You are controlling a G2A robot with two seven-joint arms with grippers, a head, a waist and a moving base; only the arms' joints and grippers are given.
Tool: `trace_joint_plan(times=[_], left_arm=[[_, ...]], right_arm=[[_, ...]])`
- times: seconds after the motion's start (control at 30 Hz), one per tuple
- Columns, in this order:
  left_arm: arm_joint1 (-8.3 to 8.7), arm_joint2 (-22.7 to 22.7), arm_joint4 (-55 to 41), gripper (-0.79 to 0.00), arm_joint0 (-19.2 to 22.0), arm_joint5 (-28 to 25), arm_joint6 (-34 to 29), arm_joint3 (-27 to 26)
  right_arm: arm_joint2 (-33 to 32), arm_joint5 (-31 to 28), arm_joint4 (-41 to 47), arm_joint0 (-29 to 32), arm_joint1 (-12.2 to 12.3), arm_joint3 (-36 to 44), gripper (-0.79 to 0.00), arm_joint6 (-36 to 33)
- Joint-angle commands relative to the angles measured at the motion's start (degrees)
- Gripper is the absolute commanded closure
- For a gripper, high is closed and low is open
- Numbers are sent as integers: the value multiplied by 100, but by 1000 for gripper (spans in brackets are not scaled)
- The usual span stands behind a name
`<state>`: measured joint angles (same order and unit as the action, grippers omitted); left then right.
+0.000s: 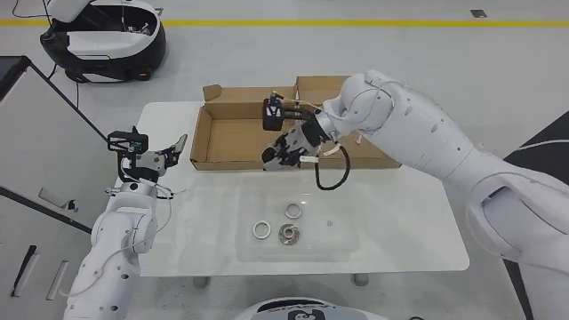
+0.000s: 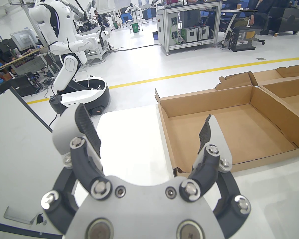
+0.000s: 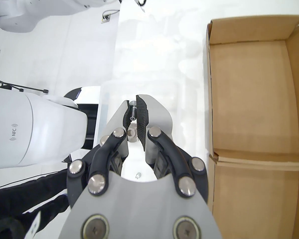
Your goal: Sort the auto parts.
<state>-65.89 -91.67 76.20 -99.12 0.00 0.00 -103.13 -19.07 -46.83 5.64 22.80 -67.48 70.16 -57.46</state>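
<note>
bolt: small and threaded, pinched in line with the fingers between the pads of the right gripper and held up off the table. I read this from the right wrist camera.
right gripper: closed on the bolt. In the top view I see it just in front of the near wall of the cardboard box, by the left compartment, fingers angled down toward the table.
ring-shaped parts: three, lying close together on the table in front of the box, below and slightly right of the right gripper.
tiny part: lies alone, a little to the right of the rings. I cannot tell what kind it is.
cardboard box: open-topped, two compartments side by side, flaps up, at the far side of the table.
left gripper: fingers spread wide with nothing between them. It is over the table's left edge, pointing toward the box's left end and well apart from the parts.
table: white with rounded corners.
</note>
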Motion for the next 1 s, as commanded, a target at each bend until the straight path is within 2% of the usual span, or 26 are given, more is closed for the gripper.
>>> trace_joint_plan(times=[0.0,0.23,0.4,0.57,0.97], left_arm=[[0,0,0,-785,0,0,0,0],[0,0,0,-785,0,0,0,0],[0,0,0,-785,0,0,0,0],[0,0,0,-785,0,0,0,0],[0,0,0,-785,0,0,0,0]], right_arm=[[128,-210,126,-126,-130,-210,0,210],[463,-1117,522,-405,-493,-856,0,1117],[305,-1117,932,-401,-630,-878,0,1124],[28,-1117,950,-259,-679,-845,0,1118],[28,-1117,950,-259,-679,-845,0,1118]])
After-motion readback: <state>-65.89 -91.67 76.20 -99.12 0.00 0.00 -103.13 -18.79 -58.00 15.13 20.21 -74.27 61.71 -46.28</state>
